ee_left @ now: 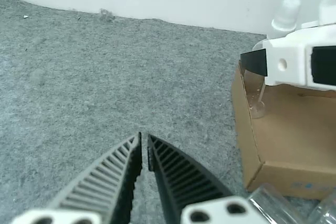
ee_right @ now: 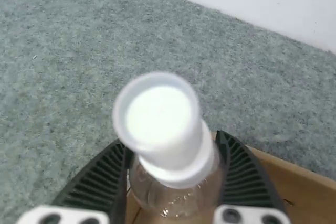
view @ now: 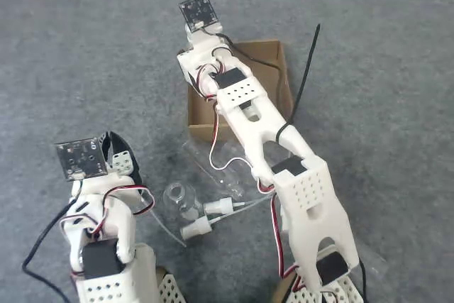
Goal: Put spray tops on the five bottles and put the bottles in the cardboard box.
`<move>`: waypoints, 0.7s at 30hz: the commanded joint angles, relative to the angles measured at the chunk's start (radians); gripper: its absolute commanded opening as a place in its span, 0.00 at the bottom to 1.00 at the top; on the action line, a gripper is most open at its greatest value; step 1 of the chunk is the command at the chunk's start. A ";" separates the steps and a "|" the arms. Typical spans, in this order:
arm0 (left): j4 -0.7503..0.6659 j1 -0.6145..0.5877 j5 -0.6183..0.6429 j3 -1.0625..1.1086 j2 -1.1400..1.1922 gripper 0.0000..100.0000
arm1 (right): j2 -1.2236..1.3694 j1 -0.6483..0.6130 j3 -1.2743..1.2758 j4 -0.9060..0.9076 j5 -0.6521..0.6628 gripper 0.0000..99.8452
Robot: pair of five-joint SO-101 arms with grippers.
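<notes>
My right gripper (ee_right: 170,140) is shut on a clear bottle (ee_right: 173,200) with a white spray top (ee_right: 157,114), held upright over the far left corner of the cardboard box (ee_right: 299,182). The high view shows that arm stretched out to the box (view: 273,58). In the left wrist view the held bottle's cap (ee_left: 286,14) rises above the box (ee_left: 283,129). My left gripper (ee_left: 145,140) is shut on nothing, raised over the carpet to the left of the box. Two clear bottles (view: 213,168) (view: 179,200) lie on the carpet between the arms. Two white spray tops (view: 218,208) (view: 196,228) lie beside them.
Grey carpet covers the whole work area, with open room left of the box. A white wall runs along the far edge. A black cable (view: 306,69) trails past the box's right side. Clear bottle parts (ee_left: 278,203) lie just in front of the box.
</notes>
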 commanded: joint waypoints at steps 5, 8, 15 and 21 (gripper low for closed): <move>-0.031 -0.008 -0.009 -0.007 -0.015 0.02 | 0.047 -0.015 -0.034 -0.010 -0.018 0.12; -0.031 -0.008 -0.009 -0.007 -0.015 0.02 | 0.047 -0.015 -0.034 -0.005 -0.017 0.13; -0.032 -0.008 -0.009 0.001 -0.015 0.02 | 0.047 0.001 -0.034 0.035 -0.017 0.28; -0.034 -0.006 -0.009 0.004 -0.015 0.02 | 0.045 0.005 -0.035 0.070 -0.017 0.29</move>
